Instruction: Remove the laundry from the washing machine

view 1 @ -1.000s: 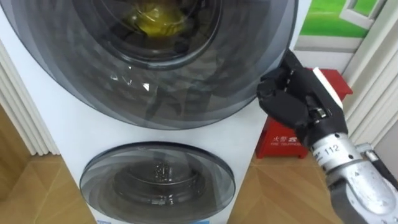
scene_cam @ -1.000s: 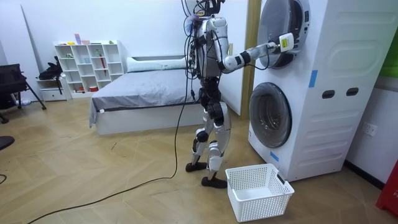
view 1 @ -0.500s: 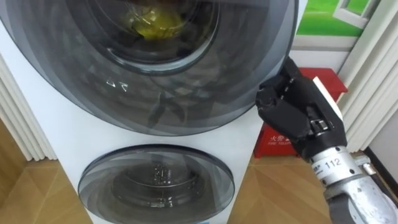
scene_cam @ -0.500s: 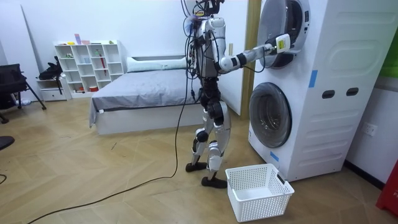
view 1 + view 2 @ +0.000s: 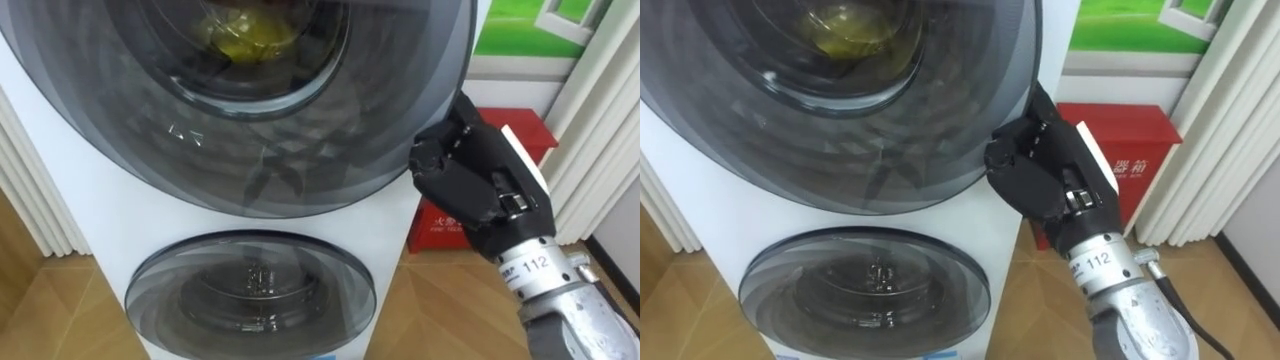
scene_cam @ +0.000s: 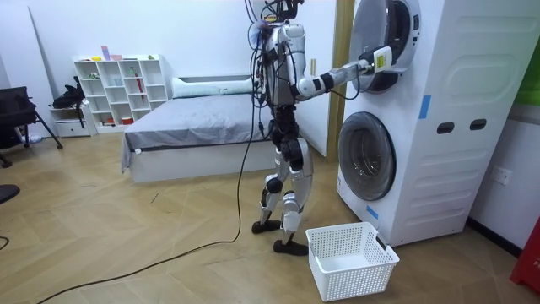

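Bedroom with a wood floor [image 6: 126, 228]: a bed [image 6: 194, 127] behind the robot, a white basket [image 6: 350, 257] by its feet. Facing the washing machine [image 6: 439, 127], the right hand [image 5: 475, 175] curls its fingers on the upper door [image 5: 300, 150] rim at four o'clock. Yellow clothes [image 5: 245, 35] lie behind the shut glass. This looks like the door-opening step; next comes an outward pull.

We log a wood floor [image 6: 126, 245]. On it: the washer [image 6: 422, 127] at right, a white basket [image 6: 352, 257] near its foot, a bed [image 6: 194, 135] and shelf [image 6: 110, 89] far left, and a red box [image 5: 1135, 150] right of the washer.
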`<state>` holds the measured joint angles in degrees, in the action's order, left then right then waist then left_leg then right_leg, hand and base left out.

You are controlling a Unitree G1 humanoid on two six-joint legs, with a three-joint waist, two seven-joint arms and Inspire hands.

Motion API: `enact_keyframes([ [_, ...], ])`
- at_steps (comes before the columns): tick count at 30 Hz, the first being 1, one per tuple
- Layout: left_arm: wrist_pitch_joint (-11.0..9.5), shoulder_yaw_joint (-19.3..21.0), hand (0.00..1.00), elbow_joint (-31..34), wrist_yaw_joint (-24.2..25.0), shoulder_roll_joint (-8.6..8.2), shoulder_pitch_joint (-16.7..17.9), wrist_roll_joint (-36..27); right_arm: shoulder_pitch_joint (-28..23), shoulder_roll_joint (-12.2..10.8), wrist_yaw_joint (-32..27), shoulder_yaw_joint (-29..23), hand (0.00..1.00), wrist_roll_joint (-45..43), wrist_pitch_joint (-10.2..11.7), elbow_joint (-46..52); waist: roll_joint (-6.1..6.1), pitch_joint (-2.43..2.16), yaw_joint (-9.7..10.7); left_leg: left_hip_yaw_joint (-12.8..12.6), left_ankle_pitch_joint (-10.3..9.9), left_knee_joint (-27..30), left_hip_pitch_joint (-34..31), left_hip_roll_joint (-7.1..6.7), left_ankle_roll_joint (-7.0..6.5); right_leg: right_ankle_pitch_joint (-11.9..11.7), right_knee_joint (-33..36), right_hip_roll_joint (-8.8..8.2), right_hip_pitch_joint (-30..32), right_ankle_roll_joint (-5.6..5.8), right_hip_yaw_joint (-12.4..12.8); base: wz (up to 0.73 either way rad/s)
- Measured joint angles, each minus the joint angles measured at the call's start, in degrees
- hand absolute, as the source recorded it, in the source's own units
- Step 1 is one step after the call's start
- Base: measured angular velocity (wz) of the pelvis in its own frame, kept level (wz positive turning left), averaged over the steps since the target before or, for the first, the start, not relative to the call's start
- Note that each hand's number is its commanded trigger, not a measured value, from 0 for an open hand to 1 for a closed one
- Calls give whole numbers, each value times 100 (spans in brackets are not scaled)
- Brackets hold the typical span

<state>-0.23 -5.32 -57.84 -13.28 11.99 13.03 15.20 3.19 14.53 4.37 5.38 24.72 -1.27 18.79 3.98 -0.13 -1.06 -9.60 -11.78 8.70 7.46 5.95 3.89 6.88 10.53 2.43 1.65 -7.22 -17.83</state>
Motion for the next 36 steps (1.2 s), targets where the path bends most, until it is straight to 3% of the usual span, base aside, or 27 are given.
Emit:
enact_keyframes([
  [8, -15, -2, 0, -38, 29, -8, 4, 14, -16, 55, 262, -34, 0, -9, 0, 249, -54, -18, 92, -145, 0, -5, -2, 12, 1, -13, 22, 7, 37, -21, 41, -3],
  [18, -4, -57, 0, -395, 31, -9, -292, 3, -21, 53, 670, 52, 0, 5, 8, 370, -106, -16, 220, -309, 1, 1, 36, 32, 1, -39, 50, 35, 53, -57, 127, -3],
  [27, -17, -286, 0, -418, 48, -122, -737, -225, -25, -21, 1236, 238, 0, 14, 8, 374, -89, -17, 309, -473, 0, -5, 125, 32, 2, -82, 39, 94, 77, -71, 400, -14],
  [36, -18, -281, 0, -417, 113, -228, -774, -212, -278, -16, 1825, 207, 0, 11, 10, 675, -8, -42, 408, -600, -6, -6, 123, 28, 8, -179, 0, 112, 86, -53, 489, -5],
])
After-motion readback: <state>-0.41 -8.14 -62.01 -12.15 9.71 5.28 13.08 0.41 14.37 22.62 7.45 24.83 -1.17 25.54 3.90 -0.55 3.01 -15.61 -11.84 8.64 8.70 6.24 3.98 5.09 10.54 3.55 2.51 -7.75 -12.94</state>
